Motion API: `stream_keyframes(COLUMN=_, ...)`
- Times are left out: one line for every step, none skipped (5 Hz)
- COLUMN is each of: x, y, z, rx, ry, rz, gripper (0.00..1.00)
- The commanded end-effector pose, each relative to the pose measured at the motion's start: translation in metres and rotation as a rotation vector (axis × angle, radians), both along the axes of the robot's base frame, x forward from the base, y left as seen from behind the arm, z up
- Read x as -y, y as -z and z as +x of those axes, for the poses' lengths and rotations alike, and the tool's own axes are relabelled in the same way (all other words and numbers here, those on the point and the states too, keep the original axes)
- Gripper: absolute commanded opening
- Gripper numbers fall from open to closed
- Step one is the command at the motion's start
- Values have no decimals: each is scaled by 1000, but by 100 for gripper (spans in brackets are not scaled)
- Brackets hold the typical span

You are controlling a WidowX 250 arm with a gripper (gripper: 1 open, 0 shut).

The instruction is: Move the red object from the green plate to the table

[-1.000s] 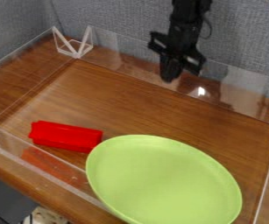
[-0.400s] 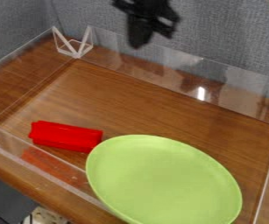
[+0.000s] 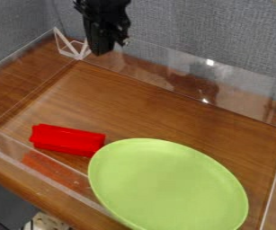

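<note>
The red object (image 3: 68,139) is a flat bright red block lying on the table (image 3: 140,103), just left of the green plate (image 3: 166,186) and close to the front acrylic wall. Nothing lies on the large lime-green plate at the lower right. My gripper (image 3: 102,48) hangs at the top left of the view, pointing down, well above and behind the block. Its dark fingers are shut with nothing between them.
Low clear acrylic walls (image 3: 224,72) border the wood-grain top on all sides. A small white wire stand (image 3: 74,42) sits in the far left corner, just left of the gripper. A grey fabric backdrop rises behind the walls.
The gripper has travelled left across the back of the table and risen, from the upper right to the upper left. The red block and the plate have stayed put.
</note>
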State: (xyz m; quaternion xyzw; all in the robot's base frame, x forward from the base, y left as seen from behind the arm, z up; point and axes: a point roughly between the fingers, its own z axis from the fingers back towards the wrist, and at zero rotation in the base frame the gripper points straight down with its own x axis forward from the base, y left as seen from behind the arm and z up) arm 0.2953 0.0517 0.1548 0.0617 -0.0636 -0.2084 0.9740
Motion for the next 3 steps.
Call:
stream_keyframes(x=-2, y=-14, z=11, rx=76, ry=133, rz=7, gripper=100)
stream_keyframes(x=4, y=-9, z=12, rx=83, ry=149, rz=8, gripper=0)
stream_keyframes(x=11, y=-6, z=11, rx=89, ry=162, rz=8, gripper=0)
